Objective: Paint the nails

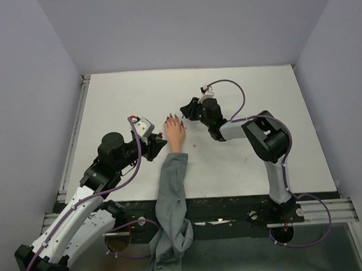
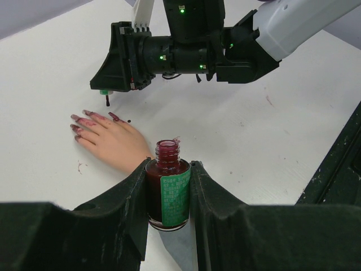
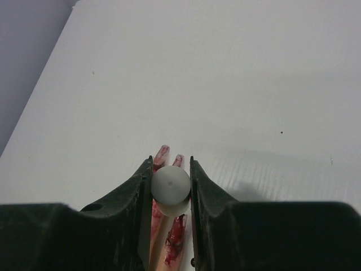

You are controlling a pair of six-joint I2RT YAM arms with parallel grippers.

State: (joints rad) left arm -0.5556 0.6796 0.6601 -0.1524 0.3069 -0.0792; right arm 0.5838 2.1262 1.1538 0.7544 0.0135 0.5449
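Observation:
The peach mannequin hand [image 1: 175,134] lies palm down mid-table, its grey sleeve [image 1: 173,190] trailing off the near edge. Its nails [image 2: 76,127] are dark red, and polish is smeared along the fingers [image 3: 176,237]. My left gripper [image 2: 169,166] is shut on an open bottle of dark red polish [image 2: 167,192] with a green label, held well above the table near the wrist. My right gripper [image 3: 171,164] is shut on the round grey brush cap [image 3: 170,185] and hovers over the fingertips. The short brush [image 2: 107,100] hangs below it, just above the nails.
Small red polish spots [image 2: 80,166] mark the white table [image 1: 242,163] near the hand. A raised rail [image 1: 75,125] runs along the left edge, a black strip [image 1: 232,204] along the near edge, and grey walls enclose the other sides.

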